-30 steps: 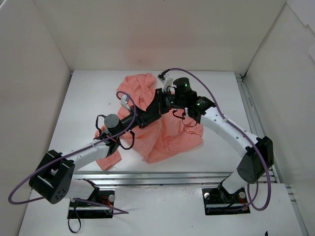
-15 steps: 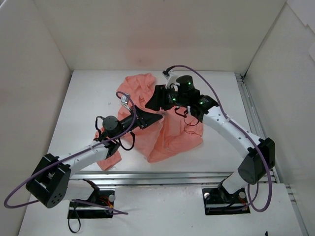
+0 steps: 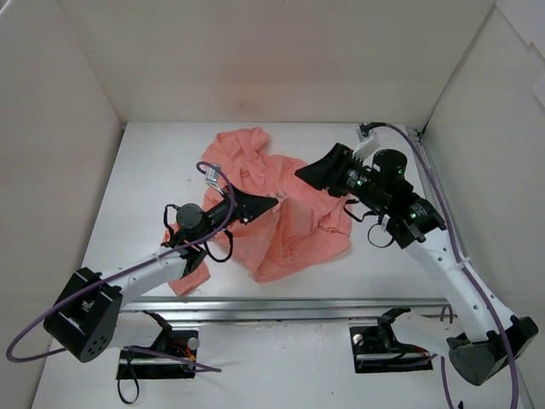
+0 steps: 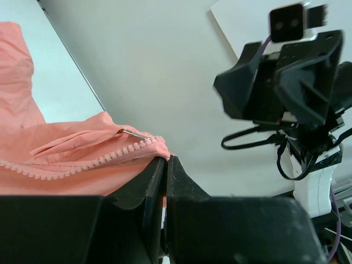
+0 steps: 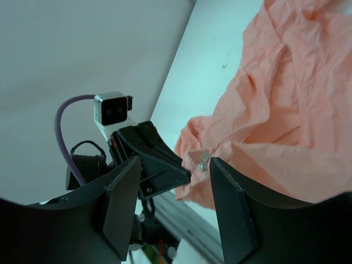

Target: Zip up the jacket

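White table (image 3: 136,183), white walls (image 3: 255,60); left gripper (image 3: 272,202) tight on jacket (image 3: 298,234), right gripper (image 3: 305,173) agape.

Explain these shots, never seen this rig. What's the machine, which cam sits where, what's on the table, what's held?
Two white robot arms are bolted at the table's near edge, each ending in a black two-finger gripper. The wide picture comes from a fixed camera above and behind them. The other two come from a camera on each wrist, looking along that arm's own fingers. On the white table lies a crumpled salmon-pink jacket. The left gripper is shut on the jacket's zipper edge, by the teeth and metal pull. The right gripper is open, holds nothing and faces the left one.
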Motion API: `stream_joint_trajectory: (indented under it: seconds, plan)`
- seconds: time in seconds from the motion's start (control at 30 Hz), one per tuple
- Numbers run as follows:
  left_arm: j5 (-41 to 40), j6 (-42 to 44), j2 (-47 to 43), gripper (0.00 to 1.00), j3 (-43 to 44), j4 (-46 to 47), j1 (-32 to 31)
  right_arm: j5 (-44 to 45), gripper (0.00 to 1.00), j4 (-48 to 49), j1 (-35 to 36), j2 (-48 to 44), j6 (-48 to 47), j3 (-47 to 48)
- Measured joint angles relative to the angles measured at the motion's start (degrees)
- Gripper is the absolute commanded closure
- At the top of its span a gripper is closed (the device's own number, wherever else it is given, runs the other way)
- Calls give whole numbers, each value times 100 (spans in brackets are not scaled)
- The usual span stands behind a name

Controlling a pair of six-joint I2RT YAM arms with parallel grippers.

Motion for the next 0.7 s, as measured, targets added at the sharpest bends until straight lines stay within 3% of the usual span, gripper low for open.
stream_joint_trajectory:
  seconds: [0.33,0.7]
  plan:
    - [-61,435,22,100,103,-2,96,-352,60,11,-37,57,1443,-831]
    - [-2,804,92,100,380,20,96,-846,64,1174,-39,422,2424,-1360]
